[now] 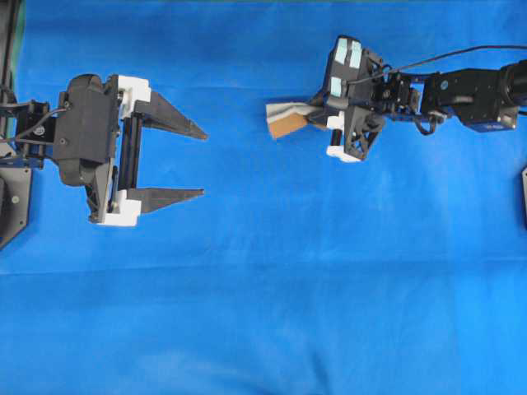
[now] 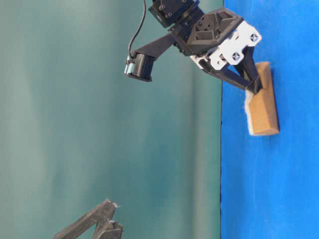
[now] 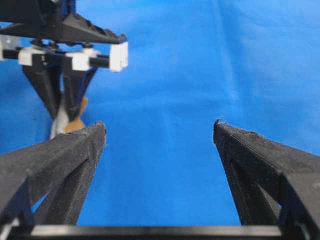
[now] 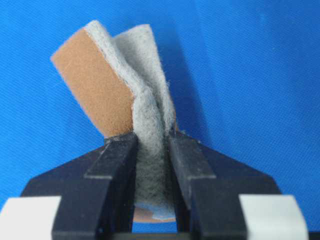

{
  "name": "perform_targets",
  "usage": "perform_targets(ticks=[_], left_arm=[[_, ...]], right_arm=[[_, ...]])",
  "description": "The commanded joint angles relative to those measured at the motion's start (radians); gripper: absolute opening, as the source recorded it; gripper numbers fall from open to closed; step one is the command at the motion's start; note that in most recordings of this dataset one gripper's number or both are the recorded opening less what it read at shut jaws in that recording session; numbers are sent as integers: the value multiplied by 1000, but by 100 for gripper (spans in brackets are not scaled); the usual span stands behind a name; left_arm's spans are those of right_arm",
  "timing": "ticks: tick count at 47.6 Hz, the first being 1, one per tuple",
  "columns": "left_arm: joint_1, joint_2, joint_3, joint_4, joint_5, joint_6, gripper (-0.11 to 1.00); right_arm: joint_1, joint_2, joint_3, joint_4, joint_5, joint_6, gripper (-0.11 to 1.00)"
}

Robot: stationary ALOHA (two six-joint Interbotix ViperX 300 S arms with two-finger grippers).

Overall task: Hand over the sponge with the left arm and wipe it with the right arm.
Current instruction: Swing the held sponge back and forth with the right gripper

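The sponge (image 1: 286,121) is pinched between the fingers of my right gripper (image 1: 317,115), which is shut on it. In the right wrist view the sponge (image 4: 107,85) is squeezed into a fold, grey fuzzy side inward and orange-brown side outward, in the right gripper (image 4: 151,137). From table level the sponge (image 2: 263,107) lies against the blue cloth under the right gripper (image 2: 254,87). My left gripper (image 1: 203,164) stands wide open and empty, well to the left of the sponge and pointing toward it. Past the left gripper (image 3: 160,130) the sponge (image 3: 70,122) shows at upper left.
A blue cloth (image 1: 263,288) covers the whole table. The left arm's base (image 1: 12,197) sits at the left edge and a dark object (image 1: 524,193) at the right edge. A teal-green backdrop (image 2: 75,124) shows in the table-level view.
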Motion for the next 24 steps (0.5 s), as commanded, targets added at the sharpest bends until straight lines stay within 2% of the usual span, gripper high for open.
perform_targets(ticks=[1,7,16,24], left_arm=[[-2,-5,-11,-2,-11,0,90],[-2,-5,-11,-2,-11,2,90],[-2,-3,-12,-2,-14,2,90],[-2,-5,-12,-2,-14,0,90]], right_arm=[[67,-15,3,12,2,5,26],[179,-15,14,37,2,48,26],[325,-18,12,43,3,130,26],[408,-25,3,43,25,181,26]])
